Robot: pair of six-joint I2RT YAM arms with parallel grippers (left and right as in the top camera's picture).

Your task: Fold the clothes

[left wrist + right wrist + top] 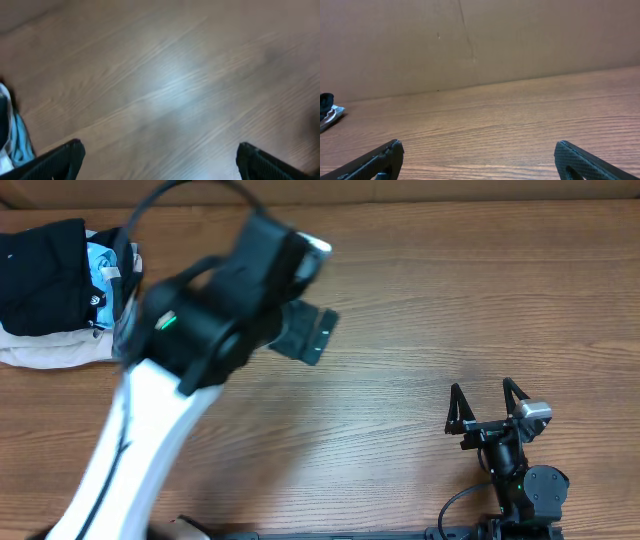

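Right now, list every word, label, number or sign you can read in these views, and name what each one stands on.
No text can be read in any view.
Small white mark on the black T-shirt, overhead view: too small and blurred to read.
Wooden table and the brown wall behind it: no writing shows.

White-and-black left arm (130, 450) stretched forward, motion-blurred; left black two-finger pincer (160, 157) jaws wide, empty. Right black two-finger pincer (483, 398) low, upright, jaws wide, empty.
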